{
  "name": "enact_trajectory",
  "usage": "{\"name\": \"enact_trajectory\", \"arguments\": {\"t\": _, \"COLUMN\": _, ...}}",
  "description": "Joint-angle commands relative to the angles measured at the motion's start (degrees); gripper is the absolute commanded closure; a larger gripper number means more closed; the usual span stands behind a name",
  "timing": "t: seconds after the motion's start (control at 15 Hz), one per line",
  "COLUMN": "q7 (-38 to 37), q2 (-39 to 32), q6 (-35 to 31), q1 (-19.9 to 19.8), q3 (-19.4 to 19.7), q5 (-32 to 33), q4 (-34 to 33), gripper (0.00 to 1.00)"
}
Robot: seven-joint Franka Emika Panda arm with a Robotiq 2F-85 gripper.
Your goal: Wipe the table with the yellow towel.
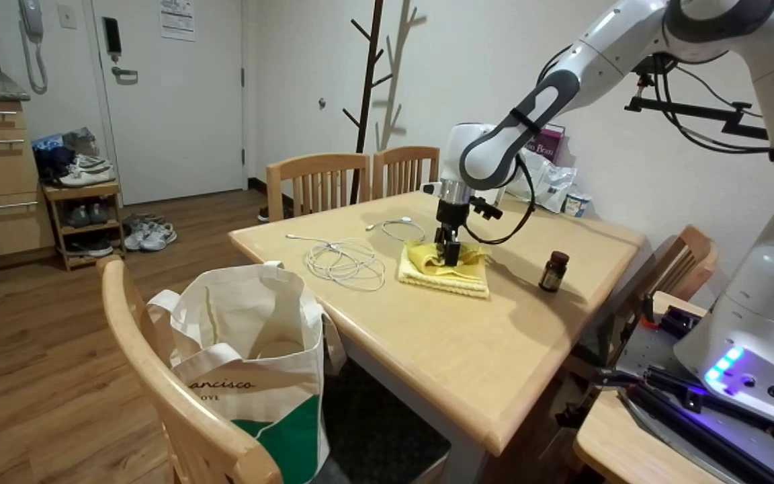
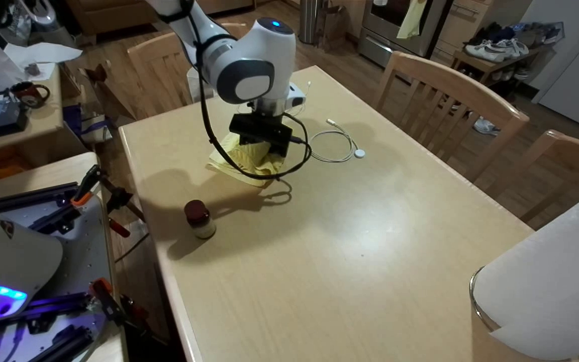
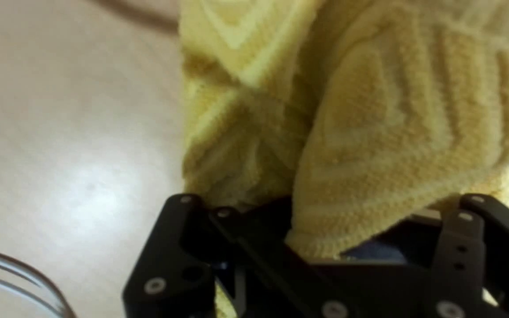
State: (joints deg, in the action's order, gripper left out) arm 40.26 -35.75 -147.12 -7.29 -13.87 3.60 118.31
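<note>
The yellow towel (image 1: 444, 282) lies folded and rumpled on the pale wooden table (image 1: 420, 343); it also shows in an exterior view (image 2: 259, 153), partly behind a black cable. My gripper (image 1: 449, 259) points straight down with its fingers in the towel's folds. In the wrist view the towel (image 3: 369, 132) fills the middle and right, and one corner of it stands up between the two finger linkages of the gripper (image 3: 351, 207). The fingertips are hidden by the cloth, so I cannot tell whether they pinch it. The bare table (image 3: 104, 88) shows on the left.
A dark bottle with a brown cap (image 1: 553, 272) stands near the towel. A coiled white cable (image 1: 347, 265) and a smaller cable loop (image 2: 330, 160) lie beside it. A white roll (image 2: 551, 281) and a plastic bag (image 1: 548, 181) stand at the table's edges. Chairs (image 2: 450, 85) surround it.
</note>
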Motion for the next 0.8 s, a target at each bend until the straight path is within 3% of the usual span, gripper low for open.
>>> {"name": "enact_trajectory", "arguments": {"t": 0.0, "q7": 1.1, "q2": -0.1, "q6": -0.6, "q1": 2.5, "q3": -1.6, "q5": -0.2, "q4": 3.0, "gripper": 0.94}}
{"name": "enact_trajectory", "arguments": {"t": 0.27, "q7": -3.2, "q2": 0.6, "q6": -2.9, "q1": 5.2, "q3": 3.4, "q5": 2.2, "q4": 2.1, "gripper": 0.94}}
{"name": "enact_trajectory", "arguments": {"t": 0.73, "q7": -9.6, "q2": -1.4, "q6": -4.4, "q1": -0.8, "q3": 13.1, "q5": 1.1, "q4": -1.9, "gripper": 0.94}}
